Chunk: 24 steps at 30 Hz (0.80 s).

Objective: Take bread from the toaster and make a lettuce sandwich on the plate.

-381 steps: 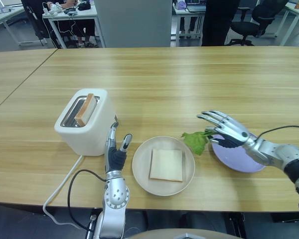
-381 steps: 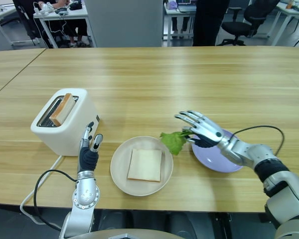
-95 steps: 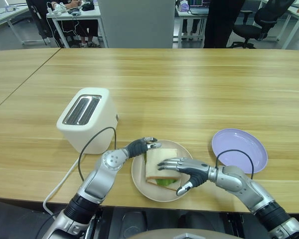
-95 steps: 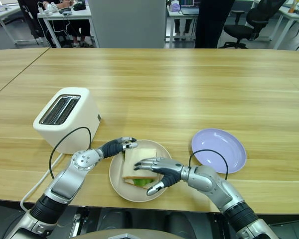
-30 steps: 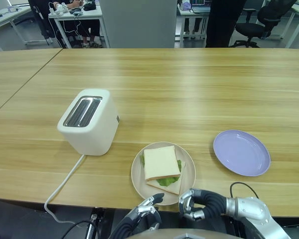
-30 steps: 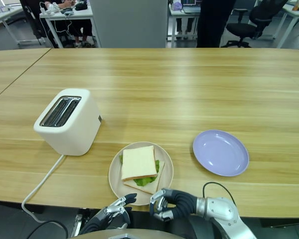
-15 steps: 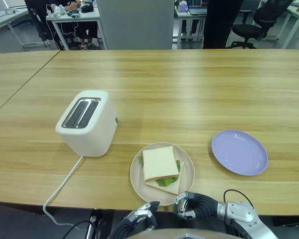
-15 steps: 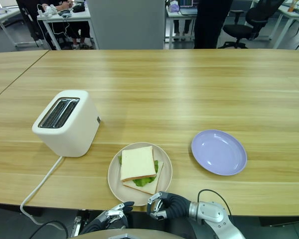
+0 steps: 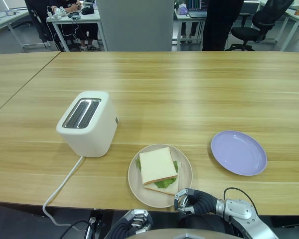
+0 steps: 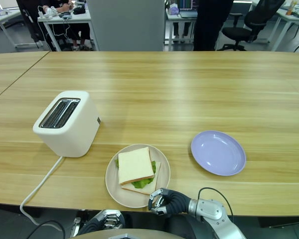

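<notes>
The wooden table (image 9: 189, 89) carries everything. On its left stands the white toaster (image 9: 84, 124), both slots empty, its cord (image 9: 61, 185) trailing off the near edge. To the right lies a purple plate (image 9: 239, 152) with nothing on it. Between them, close to the near edge, sits the beige plate (image 9: 134, 177), and on it the sandwich (image 9: 156, 166): two slices of bread stacked a little askew, with lettuce (image 9: 164, 183) peeking out at the lower right side.

The right hand (image 9: 189, 201) is at the table's near edge, just beside the beige plate's rim, with its fingers curled in and nothing in them. The left hand (image 9: 134, 220) is low, below the table edge; what state it is in I cannot tell.

The sandwich looks finished. It is likely light and soft: bread dents under a hard squeeze, the leaf is limp and may slip, and the top slice can slide. If it must move, holding the plate by its rim seems safer than touching the bread.
</notes>
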{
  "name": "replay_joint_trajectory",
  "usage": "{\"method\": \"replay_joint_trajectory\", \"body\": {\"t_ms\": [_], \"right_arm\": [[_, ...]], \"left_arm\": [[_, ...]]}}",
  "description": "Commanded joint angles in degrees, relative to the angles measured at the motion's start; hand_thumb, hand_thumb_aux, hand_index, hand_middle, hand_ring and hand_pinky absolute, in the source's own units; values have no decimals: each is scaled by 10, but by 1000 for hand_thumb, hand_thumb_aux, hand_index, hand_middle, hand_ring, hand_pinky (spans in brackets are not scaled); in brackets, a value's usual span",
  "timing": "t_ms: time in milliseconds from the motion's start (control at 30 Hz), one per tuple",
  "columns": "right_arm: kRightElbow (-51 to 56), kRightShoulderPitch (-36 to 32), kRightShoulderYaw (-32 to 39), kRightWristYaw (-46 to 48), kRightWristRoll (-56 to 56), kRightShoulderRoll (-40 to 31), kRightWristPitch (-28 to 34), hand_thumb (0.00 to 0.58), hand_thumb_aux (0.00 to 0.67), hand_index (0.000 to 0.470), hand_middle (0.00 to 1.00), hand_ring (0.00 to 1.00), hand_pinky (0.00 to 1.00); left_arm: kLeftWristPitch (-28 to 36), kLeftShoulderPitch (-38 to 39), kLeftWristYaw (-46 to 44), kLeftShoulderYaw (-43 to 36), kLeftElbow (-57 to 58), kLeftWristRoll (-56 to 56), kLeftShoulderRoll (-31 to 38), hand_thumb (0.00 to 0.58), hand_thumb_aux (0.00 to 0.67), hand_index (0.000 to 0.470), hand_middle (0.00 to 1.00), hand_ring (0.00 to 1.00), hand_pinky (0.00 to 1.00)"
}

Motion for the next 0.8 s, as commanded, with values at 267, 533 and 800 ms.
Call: {"method": "replay_joint_trajectory", "body": {"t_ms": [267,533,800], "right_arm": [[16,4,-3,-6,-17,-4,7,580,670,460,1000,1000,1000],[10,5,-1,-9,-25,-2,0,580,670,460,1000,1000,1000],[8,4,4,-29,-30,13,23,580,670,460,1000,1000,1000]], "left_arm": [[-1,-2,-3,12,-1,1,-17,580,670,460,1000,1000,1000],[66,-50,-21,-31,33,35,-25,580,670,460,1000,1000,1000],[128,-111,-30,-64,59,63,-34,580,670,460,1000,1000,1000]]}}
